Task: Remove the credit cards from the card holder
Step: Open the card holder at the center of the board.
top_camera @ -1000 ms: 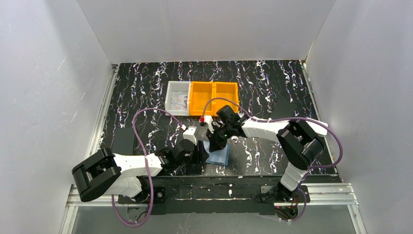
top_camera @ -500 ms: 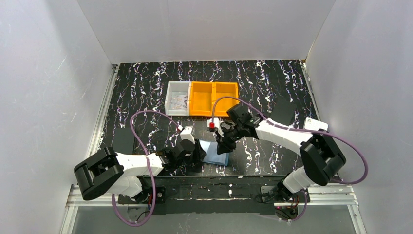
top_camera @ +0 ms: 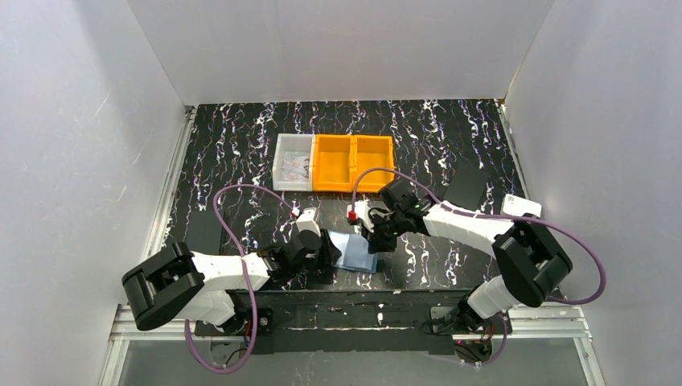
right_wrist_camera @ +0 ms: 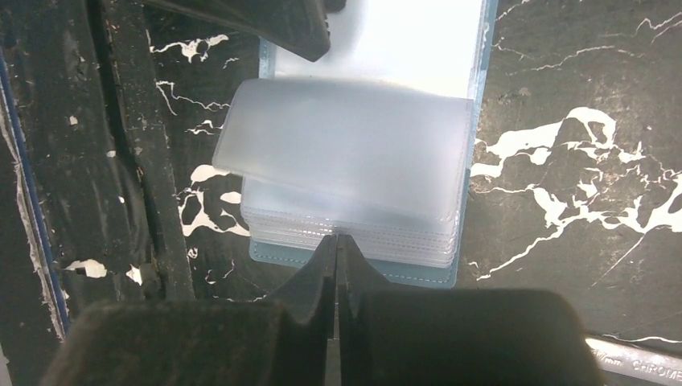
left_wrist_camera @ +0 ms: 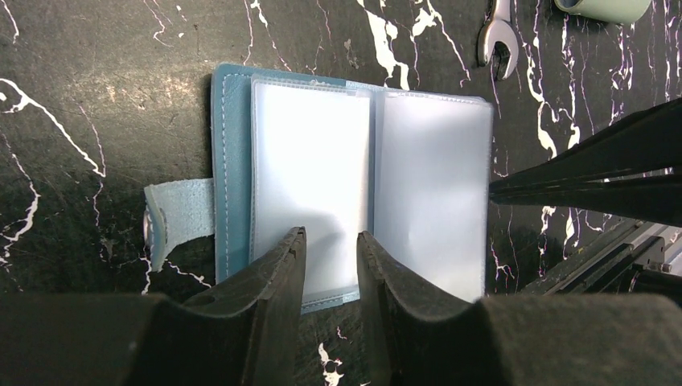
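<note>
The blue card holder (top_camera: 356,252) lies open on the dark table, its snap tab (left_wrist_camera: 178,215) out to one side. Clear sleeves fill it, and no credit cards show through them. My left gripper (left_wrist_camera: 331,233) rests over the near edge of one page (top_camera: 331,251). Its jaws stand a little apart with nothing between them. At the opposite edge of the holder (right_wrist_camera: 362,269), my right gripper (right_wrist_camera: 337,237) is shut. Its tips touch the edge of the sleeve stack (top_camera: 376,241). One sleeve leaf (right_wrist_camera: 346,137) is lifted above the stack.
A white bin (top_camera: 293,162) and orange bins (top_camera: 354,161) stand behind the holder. A small wrench (left_wrist_camera: 497,36) and a pale green object (left_wrist_camera: 603,6) lie beyond it. A small white rectangle (top_camera: 521,205) lies by the right arm's elbow.
My right gripper has moved off the top of the holder to its right edge and is shut there. The right elbow swung outward. My left jaws have narrowed.
</note>
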